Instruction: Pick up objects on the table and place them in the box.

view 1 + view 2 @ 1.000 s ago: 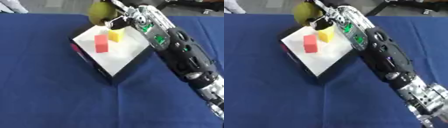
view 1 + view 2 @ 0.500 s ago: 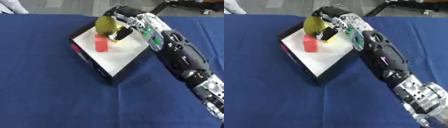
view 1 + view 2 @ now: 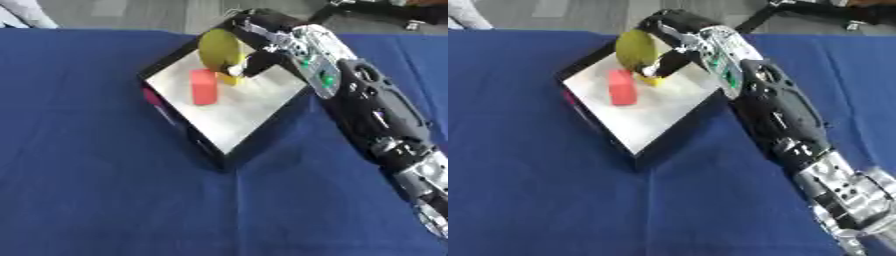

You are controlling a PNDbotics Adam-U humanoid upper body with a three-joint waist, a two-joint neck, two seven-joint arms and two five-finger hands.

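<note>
the right hand (image 3: 254,42) opens to let go of a yellow-green ball (image 3: 219,50), low over the box (image 3: 262,107) for dropping beside the red block (image 3: 204,86) and yellow block (image 3: 230,78).

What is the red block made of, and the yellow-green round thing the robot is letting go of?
The red block looks like matte painted wood or plastic: flat even colour, square edges, no shine. The yellow-green round thing in the right hand looks like smooth plastic, perhaps toy fruit; its skin is even and unmarked. Neither is certain.

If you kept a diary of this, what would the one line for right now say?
right hand: lets go of yellow-green round object over box | inside box: red block, yellow block | left hand: unseen
</note>
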